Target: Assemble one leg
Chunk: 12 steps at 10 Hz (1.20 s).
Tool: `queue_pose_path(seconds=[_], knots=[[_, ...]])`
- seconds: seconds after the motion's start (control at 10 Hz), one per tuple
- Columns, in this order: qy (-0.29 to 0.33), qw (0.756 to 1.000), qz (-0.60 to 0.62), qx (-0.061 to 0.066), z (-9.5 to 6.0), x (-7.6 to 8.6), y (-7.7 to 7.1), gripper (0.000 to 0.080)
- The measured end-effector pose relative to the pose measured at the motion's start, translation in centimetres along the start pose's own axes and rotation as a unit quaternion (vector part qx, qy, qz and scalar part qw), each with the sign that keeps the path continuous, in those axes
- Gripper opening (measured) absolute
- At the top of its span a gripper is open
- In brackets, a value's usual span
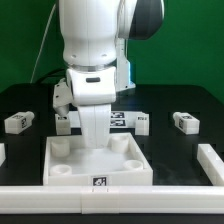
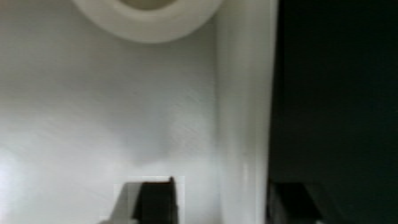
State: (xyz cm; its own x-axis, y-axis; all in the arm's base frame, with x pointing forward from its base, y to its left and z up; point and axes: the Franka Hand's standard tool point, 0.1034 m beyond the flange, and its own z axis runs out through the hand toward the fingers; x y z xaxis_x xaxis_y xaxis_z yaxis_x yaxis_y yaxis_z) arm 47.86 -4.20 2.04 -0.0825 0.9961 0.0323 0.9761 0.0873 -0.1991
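**Gripper closing on the tray's far wall**

Nearest the exterior camera, a long white rail lies across the black table. Just behind it sits the tray, with a tag on its front wall and round sockets at its corners. Over the tray's far half the gripper points straight down. Its fingers are partly open, astride the tray's far wall. One finger's tip is down near the tray's floor between the two far sockets; I cannot tell whether it touches. In the wrist view the dark fingers frame a pale strip, and one socket shows beyond them. Farther back, one leg lies at the exterior view's left and another at its right. The marker board lies behind the arm.
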Motion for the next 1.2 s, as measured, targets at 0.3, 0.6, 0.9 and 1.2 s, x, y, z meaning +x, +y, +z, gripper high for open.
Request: queue_pose_path(seconds=[0.3,0.6,0.9,1.2], knots=[[0.000,1.000,0.000,-0.001,0.0,0.0,0.1,0.0063],[0.000,1.000,0.000,-0.001,0.0,0.0,0.1,0.0063],[0.000,1.000,0.000,-0.001,0.0,0.0,0.1,0.0063],[0.002,1.000,0.030,-0.006,0.0,1.7,0.4,0.0064]])
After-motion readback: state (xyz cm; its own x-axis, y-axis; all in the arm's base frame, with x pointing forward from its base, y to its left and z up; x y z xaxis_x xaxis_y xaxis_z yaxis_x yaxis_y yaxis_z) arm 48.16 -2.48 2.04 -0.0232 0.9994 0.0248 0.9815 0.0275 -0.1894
